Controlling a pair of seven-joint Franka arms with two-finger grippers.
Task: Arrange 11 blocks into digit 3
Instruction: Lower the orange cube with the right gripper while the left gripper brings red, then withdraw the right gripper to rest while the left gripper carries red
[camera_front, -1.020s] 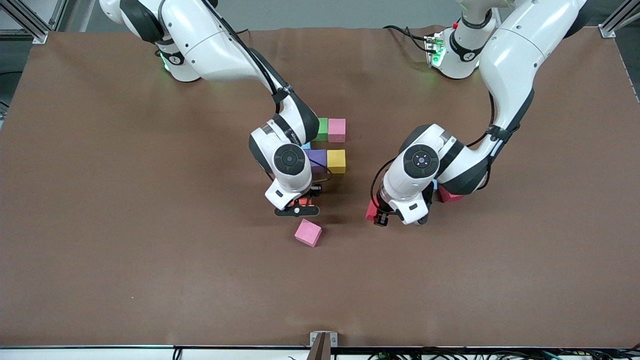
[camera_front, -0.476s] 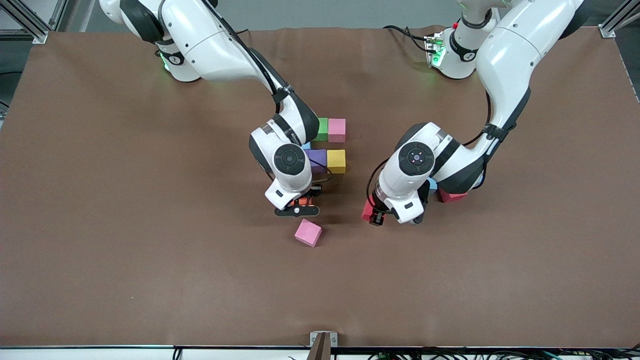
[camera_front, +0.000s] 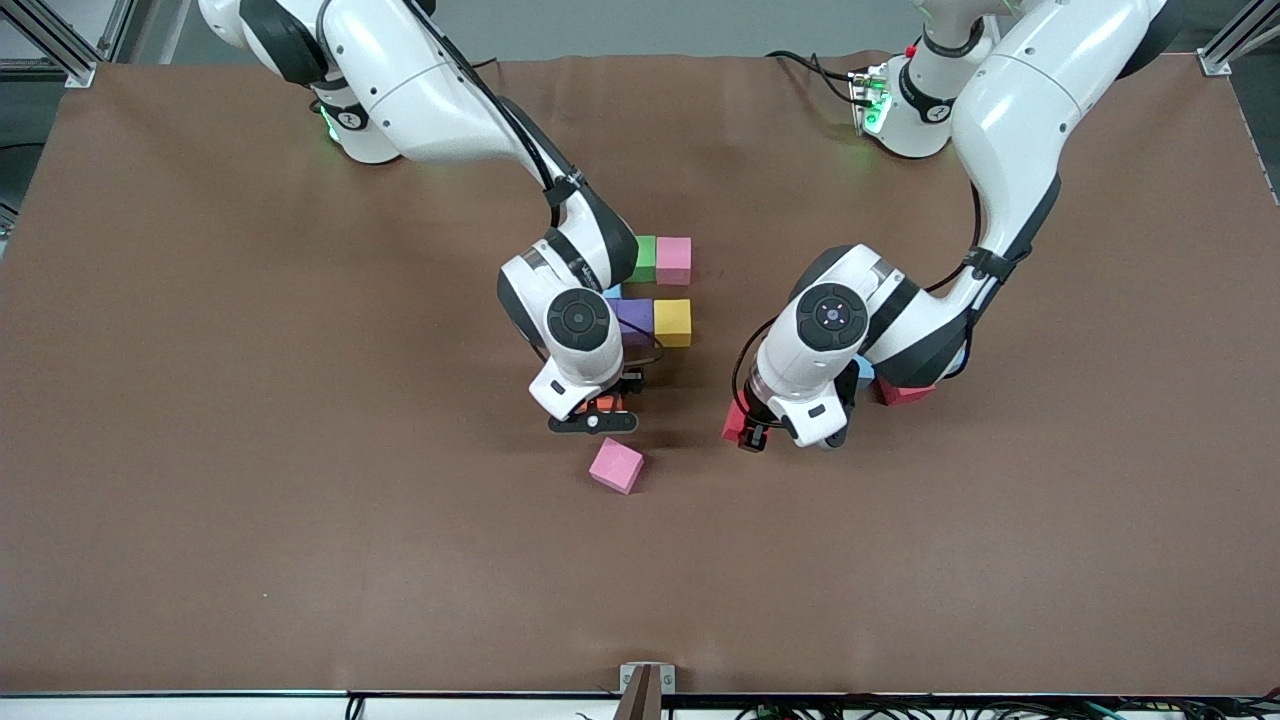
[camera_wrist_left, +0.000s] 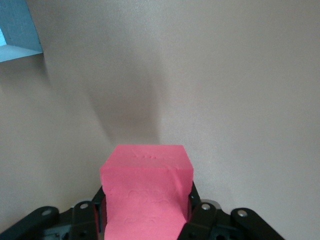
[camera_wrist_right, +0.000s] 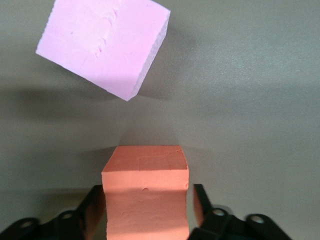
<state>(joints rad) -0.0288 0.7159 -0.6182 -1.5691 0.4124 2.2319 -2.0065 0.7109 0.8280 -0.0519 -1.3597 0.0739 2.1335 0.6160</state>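
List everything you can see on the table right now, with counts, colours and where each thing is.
Green block: one, green, farthest row.
Pink blocks: two, pale pink; one beside the green block, one loose nearest the camera.
Purple block: one, purple, beside the yellow block.
Yellow block: one, yellow, just nearer than the pink.
Orange block: one, orange, between the right claw's fingers.
Deep pink block: one, gripped by the left claw.
Blue blocks: two, light blue; one under the left arm, one partly hidden under the right arm.
Red block: one, red, beside the blue block under the left arm.
Table: one, brown.
Right claw: open around the orange block.
Left claw: shut on the deep pink block.
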